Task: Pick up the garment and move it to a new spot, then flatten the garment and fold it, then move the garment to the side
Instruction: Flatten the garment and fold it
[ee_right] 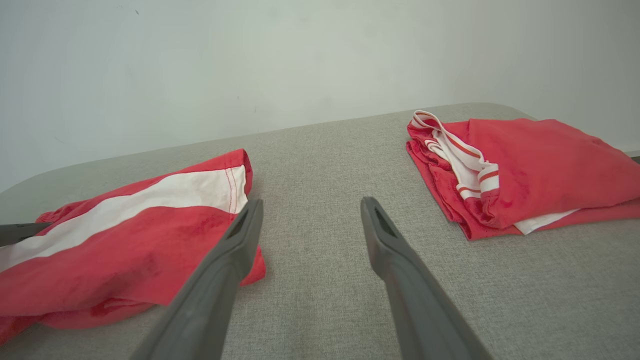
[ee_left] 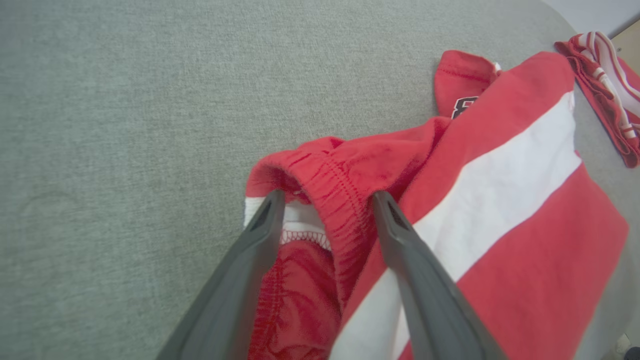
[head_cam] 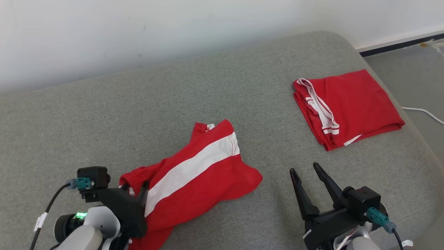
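The garment, red shorts with a broad white stripe, lies crumpled on the grey padded surface at the near middle. My left gripper sits at its left end. In the left wrist view my left gripper is open, its fingers straddling the gathered red waistband without pinching it. My right gripper hovers open over bare fabric to the right of the garment, with nothing between its fingers.
A second red garment, folded with white trim, lies at the far right of the surface. A white wall runs along the back. Beyond the rounded right edge is grey floor with a white cable.
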Robot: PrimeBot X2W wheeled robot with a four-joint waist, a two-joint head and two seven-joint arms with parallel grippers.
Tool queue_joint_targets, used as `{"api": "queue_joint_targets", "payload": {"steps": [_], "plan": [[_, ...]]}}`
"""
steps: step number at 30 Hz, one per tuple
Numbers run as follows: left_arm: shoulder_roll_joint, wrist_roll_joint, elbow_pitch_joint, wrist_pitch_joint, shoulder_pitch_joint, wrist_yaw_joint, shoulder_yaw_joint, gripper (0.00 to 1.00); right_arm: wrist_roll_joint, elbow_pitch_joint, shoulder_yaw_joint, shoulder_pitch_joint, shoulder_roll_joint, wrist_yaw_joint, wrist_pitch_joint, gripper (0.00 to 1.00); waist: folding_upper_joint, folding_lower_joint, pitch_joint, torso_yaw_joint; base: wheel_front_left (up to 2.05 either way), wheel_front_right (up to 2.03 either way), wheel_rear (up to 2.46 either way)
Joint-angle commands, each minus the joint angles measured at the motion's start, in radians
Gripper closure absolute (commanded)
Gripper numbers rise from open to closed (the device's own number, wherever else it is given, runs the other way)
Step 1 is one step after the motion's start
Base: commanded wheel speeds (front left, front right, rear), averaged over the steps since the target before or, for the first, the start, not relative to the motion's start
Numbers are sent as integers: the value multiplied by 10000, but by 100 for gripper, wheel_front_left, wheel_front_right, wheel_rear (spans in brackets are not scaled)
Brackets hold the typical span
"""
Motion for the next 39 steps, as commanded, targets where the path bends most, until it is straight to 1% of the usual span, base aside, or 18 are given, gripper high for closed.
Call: {"api": "queue_joint_targets", "payload": {"steps": [1,2,4,7,12,15,21,25,27,29,30,31,32,36,39], "plan": [[-31,-61,39,-10,-56,-99,4,90,21,-2,-30,-62,37,-27,-36,0,-1,-1,-10,8,0,0,0],[-52,-110,56,13,-55,-141,-4,100,10,2,-32,-65,43,-25,-37,0,-1,-1,-17,16,0,0,0],[-85,-215,100,6,-56,-299,14,100,-13,8,-21,-77,53,-25,-39,0,-1,-1,-32,28,0,0,0],[-138,-279,214,-366,-156,-487,195,100,-22,-18,13,-84,49,-27,-39,0,-1,-1,-45,50,0,0,0],[-271,-132,315,-1463,-560,-690,646,100,-24,-47,59,-71,-32,-27,-41,0,-1,-1,-46,80,0,0,0],[-284,-89,519,-1839,-922,-827,851,100,-12,-76,115,-71,-69,-25,-41,0,-1,-1,-17,79,0,0,0],[-261,-57,1125,-2191,-1844,-1114,1133,100,38,-129,253,-175,-116,-26,-42,0,-1,-1,167,-47,0,0,0],[-221,37,1369,-2505,-2333,-1182,1332,100,52,-143,314,-235,-141,-26,-41,0,-1,-1,301,-138,0,0,0],[-194,128,1549,-2664,-2569,-1144,1393,100,63,-136,320,-285,-144,-26,-41,0,-1,-1,389,-193,0,0,0],[-183,196,1784,-2607,-2687,-1039,1367,100,69,-125,348,-303,-138,-27,-38,0,-1,-1,472,-242,0,0,0],[-143,261,1923,-2575,-2760,-1011,1337,78,70,-127,373,-324,-125,-26,-29,0,-1,-1,522,-272,0,0,0],[-141,285,2036,-2601,-2839,-968,1338,16,70,-135,375,-343,-119,-26,-29,0,-1,-1,566,-289,0,0,0],[-157,310,2141,-2660,-2891,-933,1350,0,66,-146,376,-356,-113,-26,-29,0,-1,-1,618,-298,0,0,0],[-299,369,2518,-2852,-2879,-925,1265,0,64,-140,276,-372,-116,-26,-28,0,-1,-1,729,-202,0,0,0],[-371,325,2629,-3063,-2736,-1011,1252,0,17,-106,172,-344,-127,-26,-28,0,-1,-1,679,-56,0,0,0]]}}
